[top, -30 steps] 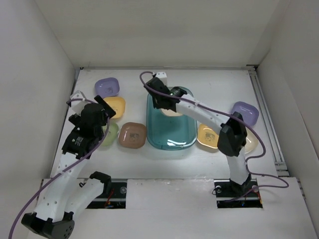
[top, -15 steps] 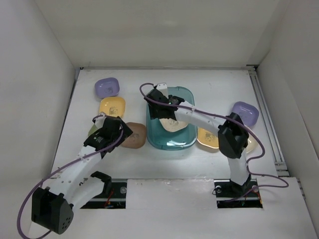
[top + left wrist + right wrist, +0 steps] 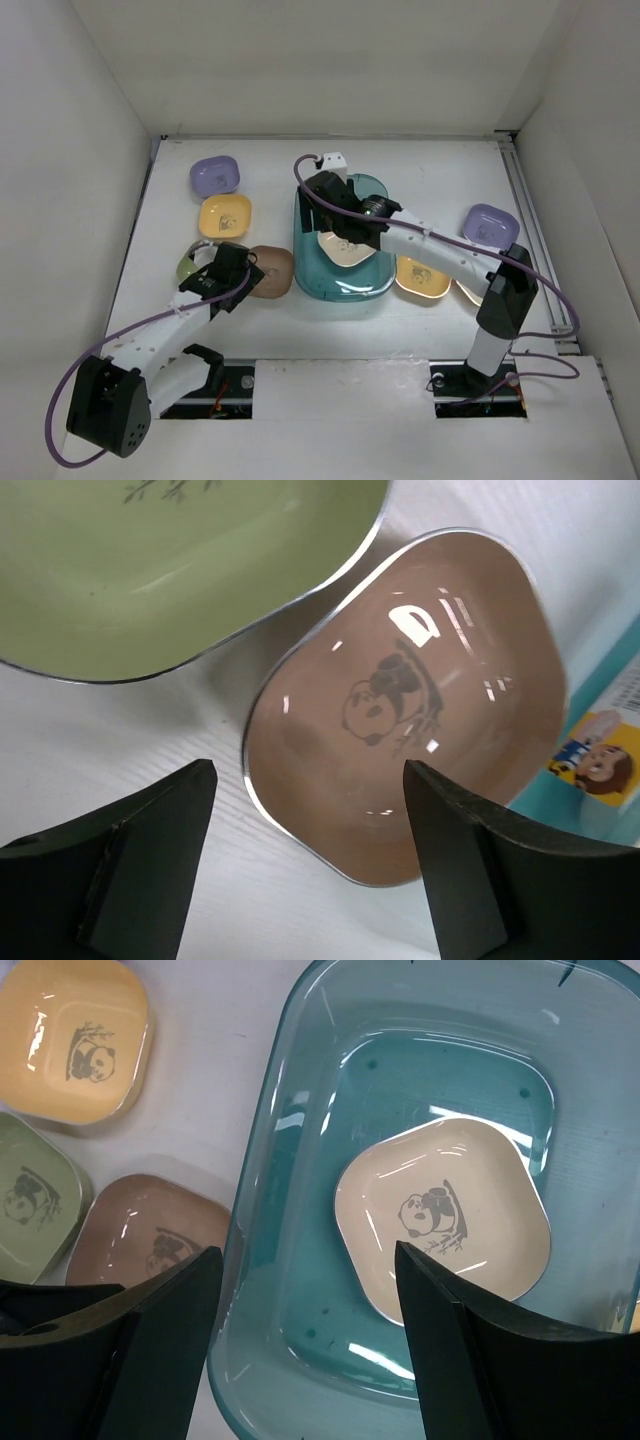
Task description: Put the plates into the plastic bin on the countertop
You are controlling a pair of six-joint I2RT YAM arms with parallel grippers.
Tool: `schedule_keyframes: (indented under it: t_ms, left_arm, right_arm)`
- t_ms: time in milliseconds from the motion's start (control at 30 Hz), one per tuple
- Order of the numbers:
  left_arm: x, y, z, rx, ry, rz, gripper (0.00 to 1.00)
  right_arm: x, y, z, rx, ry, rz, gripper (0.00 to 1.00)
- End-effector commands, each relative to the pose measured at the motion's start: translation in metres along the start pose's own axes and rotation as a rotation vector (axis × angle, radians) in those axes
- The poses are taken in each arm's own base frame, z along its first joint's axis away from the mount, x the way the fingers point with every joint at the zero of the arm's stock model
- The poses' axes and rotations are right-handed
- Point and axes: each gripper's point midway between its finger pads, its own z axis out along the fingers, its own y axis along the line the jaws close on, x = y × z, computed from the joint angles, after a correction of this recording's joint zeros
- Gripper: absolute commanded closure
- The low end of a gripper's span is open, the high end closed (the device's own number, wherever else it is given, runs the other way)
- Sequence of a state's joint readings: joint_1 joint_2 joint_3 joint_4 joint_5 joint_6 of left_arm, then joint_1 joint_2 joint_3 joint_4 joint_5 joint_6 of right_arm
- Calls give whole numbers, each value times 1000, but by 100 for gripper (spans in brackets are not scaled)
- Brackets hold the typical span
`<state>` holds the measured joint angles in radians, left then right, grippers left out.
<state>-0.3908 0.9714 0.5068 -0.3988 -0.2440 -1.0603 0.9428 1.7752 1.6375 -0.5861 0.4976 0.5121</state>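
The teal plastic bin (image 3: 372,272) stands mid-countertop (image 3: 430,175) with a cream plate (image 3: 345,248) lying flat inside. My right gripper (image 3: 352,222) hovers open and empty over the bin; in the right wrist view its jaws (image 3: 308,1253) straddle the bin's left wall (image 3: 250,1260), beside the cream plate (image 3: 440,1220). My left gripper (image 3: 232,268) is open, low at the pink-brown plate (image 3: 274,270). In the left wrist view its jaws (image 3: 308,775) span that plate's (image 3: 400,715) near rim, gripping nothing. A green plate (image 3: 180,560) lies beside it.
Left of the bin lie a purple plate (image 3: 215,175), an orange-yellow plate (image 3: 225,215) and the green plate (image 3: 190,265), partly under my left arm. Right of it lie a purple plate (image 3: 492,224) and an orange-yellow plate (image 3: 420,275). White walls enclose three sides.
The right gripper opened and let go of the cream plate, which now rests in the bin. The left arm swung down to the pink-brown plate and its jaws narrowed a little.
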Motion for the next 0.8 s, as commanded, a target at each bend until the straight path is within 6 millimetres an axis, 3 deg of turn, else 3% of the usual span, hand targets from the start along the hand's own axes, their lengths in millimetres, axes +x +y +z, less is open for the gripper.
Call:
schedule_keyframes:
  t_ms: [0, 100, 133, 200, 367, 467, 533, 600, 733, 767]
  left_arm:
    - [-2, 4, 6, -10, -29, -42, 31]
    - [3, 10, 12, -39, -16, -32, 44]
    - [5, 11, 14, -47, -12, -38, 59]
    - [9, 19, 16, -65, -4, -32, 69]
    - [11, 25, 19, -78, -9, -38, 68]
    - [12, 27, 19, -88, -5, -43, 78]
    - [13, 29, 18, -84, -6, -45, 92]
    - [13, 34, 15, -104, -9, -62, 99]
    - [-1, 31, 7, -88, -64, -72, 100]
    - [-9, 22, 3, -65, -87, -82, 100]
  right_arm:
    - [-19, 2, -11, -29, -63, 16, 25]
    - [-19, 0, -14, -30, -65, 17, 25]
    - [-22, 0, -17, -34, -72, 13, 25]
    - [-18, -3, -18, -30, -66, 9, 25]
    - [-21, -12, -23, -18, -78, 18, 25]
    - [-22, -13, -25, -22, -85, 22, 25]
    - [-25, -13, -28, -26, -92, 27, 25]
    - [-21, -14, -27, -22, -85, 22, 25]
    - [-25, -15, -30, -27, -93, 28, 25]
    - [-24, -16, -33, -27, -94, 28, 25]
